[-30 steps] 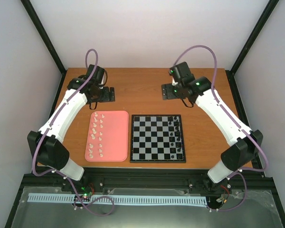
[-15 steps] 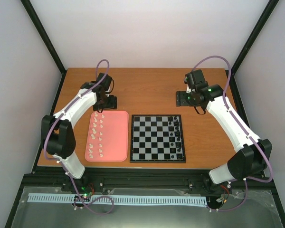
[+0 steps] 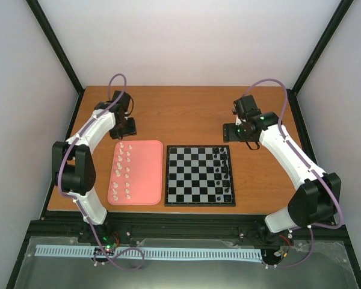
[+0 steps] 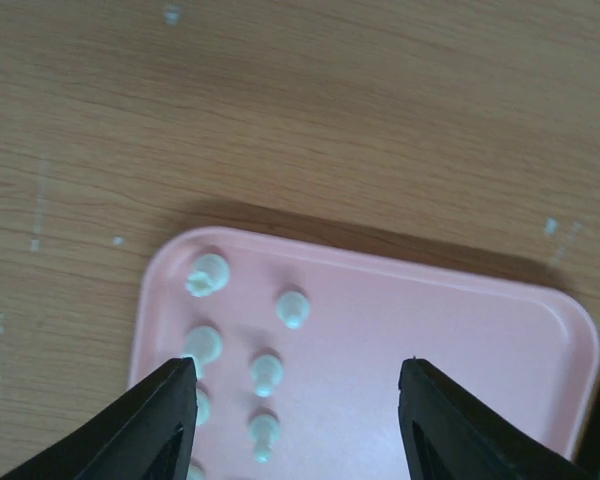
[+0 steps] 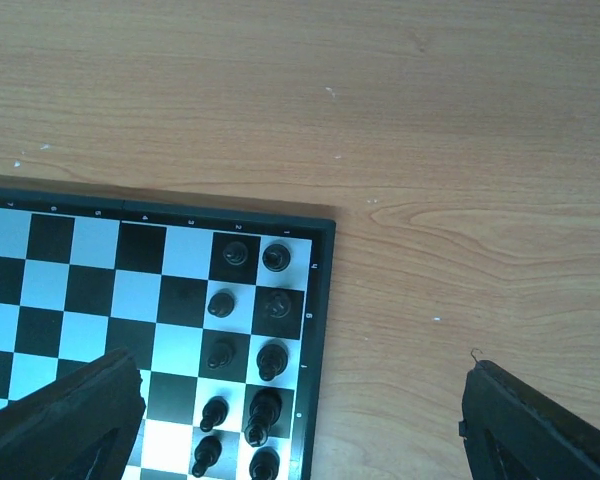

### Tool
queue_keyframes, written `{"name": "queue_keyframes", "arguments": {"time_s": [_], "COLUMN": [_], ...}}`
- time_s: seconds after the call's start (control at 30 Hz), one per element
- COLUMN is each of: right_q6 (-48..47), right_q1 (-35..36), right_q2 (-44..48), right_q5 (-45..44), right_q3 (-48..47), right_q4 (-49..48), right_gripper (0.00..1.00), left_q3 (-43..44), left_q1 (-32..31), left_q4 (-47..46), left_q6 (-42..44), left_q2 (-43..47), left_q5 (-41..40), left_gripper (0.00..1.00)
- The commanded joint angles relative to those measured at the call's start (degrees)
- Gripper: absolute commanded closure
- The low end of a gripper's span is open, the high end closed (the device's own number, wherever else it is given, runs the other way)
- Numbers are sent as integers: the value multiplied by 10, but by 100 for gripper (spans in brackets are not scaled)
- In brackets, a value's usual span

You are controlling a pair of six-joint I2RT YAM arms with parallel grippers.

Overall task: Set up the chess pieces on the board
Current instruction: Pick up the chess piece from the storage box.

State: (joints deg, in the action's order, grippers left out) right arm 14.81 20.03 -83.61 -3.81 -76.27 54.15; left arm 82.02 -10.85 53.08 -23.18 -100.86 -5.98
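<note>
The white chess pieces [image 3: 124, 170] stand in two columns on the left half of a pink tray [image 3: 145, 174]; several show in the left wrist view [image 4: 266, 372]. The board [image 3: 192, 176] lies right of the tray, its left squares bare. My left gripper [image 3: 126, 127] hovers open and empty over the tray's far edge, its fingertips [image 4: 176, 385] above the tray's far-left corner. My right gripper [image 3: 237, 130] hovers open and empty beyond the board's far right corner [image 5: 320, 228]; one fingertip [image 5: 110, 385] is over the board.
Small black chess figures [image 3: 223, 171] fill the two rightmost columns of the board and show in the right wrist view [image 5: 270, 362]. The tray [image 4: 460, 340] has a bare right half. Brown wooden table [image 3: 180, 114] extends behind both; black frame posts stand at the back corners.
Both arms swung: the left gripper moved right, then back left and now sits just beyond the tray's far-left corner. The right gripper moved right toward the board's far right corner.
</note>
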Motion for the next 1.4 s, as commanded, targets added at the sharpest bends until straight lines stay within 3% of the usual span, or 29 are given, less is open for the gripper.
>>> {"name": "queue_keyframes", "arguments": {"time_s": [0.0,0.3,0.83,1.37], "right_q6": [-6,-10,-7,-9], "right_q1": [-8,-14,-15,-15], "right_q2": [-12,-24,-28,-36], "right_q5": [6,5,14,7], "right_q3": [6,-8,-7,-18], "right_q4": [-13,-5,1,8], "right_gripper": [0,0,0,0], "left_q3": [1,0,-33,-9], "left_q1": [23,47,73,80], "left_q4": [-9,-23,-38,-43], "left_q6": [-10,-32,-31,-29], "left_q2": [-7,-57,-61,-107], "left_q5": [-11,20,23,24], "left_gripper": [43,56,57,61]}}
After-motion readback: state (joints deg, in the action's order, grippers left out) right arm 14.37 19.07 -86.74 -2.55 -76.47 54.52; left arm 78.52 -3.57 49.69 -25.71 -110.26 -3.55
